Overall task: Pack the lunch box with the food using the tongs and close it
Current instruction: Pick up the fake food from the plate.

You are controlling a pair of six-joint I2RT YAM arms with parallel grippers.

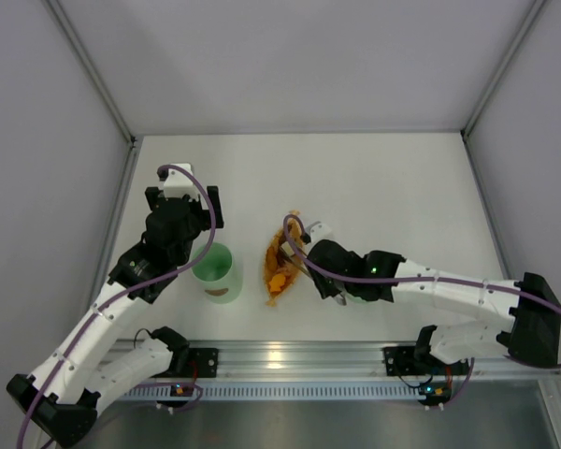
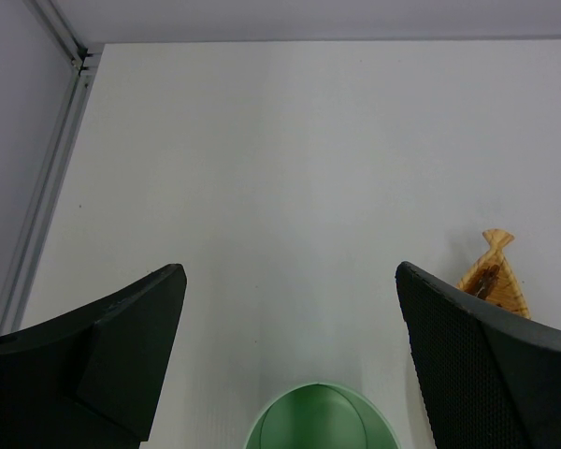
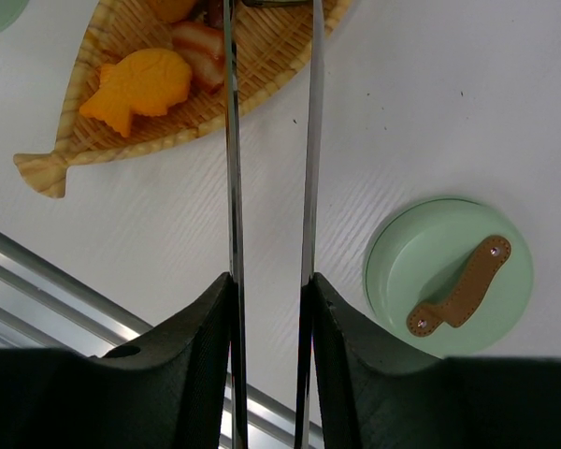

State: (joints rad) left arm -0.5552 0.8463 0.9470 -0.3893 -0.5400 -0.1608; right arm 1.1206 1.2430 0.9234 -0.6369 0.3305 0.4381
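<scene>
In the right wrist view the right gripper (image 3: pixel 268 281) is clamped on the tongs (image 3: pixel 231 168), whose two slim arms run nearly parallel up the middle of the frame and out past its top edge over the woven orange dish (image 3: pixel 122 140) at upper left, where the food (image 3: pixel 140 84) lies; the tong tips are out of sight. The green lid (image 3: pixel 449 276) with its brown handle lies flat on the table (image 3: pixel 430 94) at lower right. In the left wrist view the left gripper (image 2: pixel 290 271) stands wide apart holding nothing, with the lunch box (image 2: pixel 320 421) at the bottom centre of that frame, uncovered.
</scene>
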